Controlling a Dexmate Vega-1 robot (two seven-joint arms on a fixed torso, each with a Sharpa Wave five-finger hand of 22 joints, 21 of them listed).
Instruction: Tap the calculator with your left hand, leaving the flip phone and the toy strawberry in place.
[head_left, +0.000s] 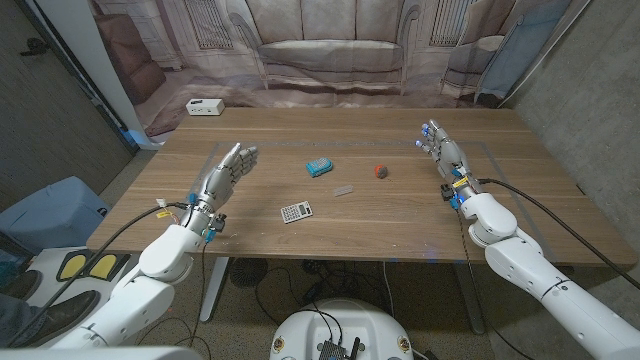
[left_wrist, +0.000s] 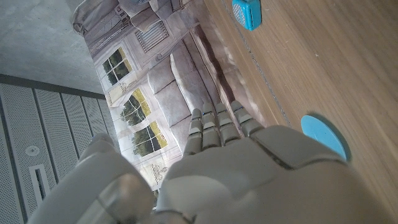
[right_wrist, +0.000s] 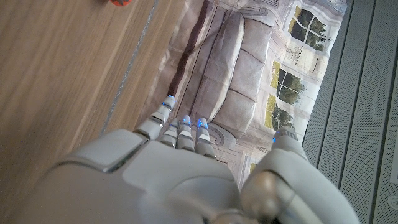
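Head view: the calculator lies flat on the table, face up, untouched. Taking the calculator as landmark, the left robot hand stands off to its left and somewhat farther from the robot, raised above the wood with fingers extended and apart, holding nothing. The right robot hand stands well apart on the calculator's far right, near the table's right edge, fingers straight and likewise empty.

Beyond the calculator, farther from the robot, sits a blue object, possibly the flip phone, though the head view is too small to confirm it. Right of the calculator and slightly beyond it lies a small grey slab. Further right again rests the toy strawberry.

Key relation: the calculator lies to the right of the left robot hand and nearer the robot, with bare wood between them. Its long axis runs roughly across the table, tilted slightly. The left robot hand is clearly the nearer of the two.

Assessment: tap not yet made. The coming move appears to call for a sweep rightward and back toward the robot, then a descent, keeping short of the blue object.

Left wrist view: fingers open, blue object ahead.
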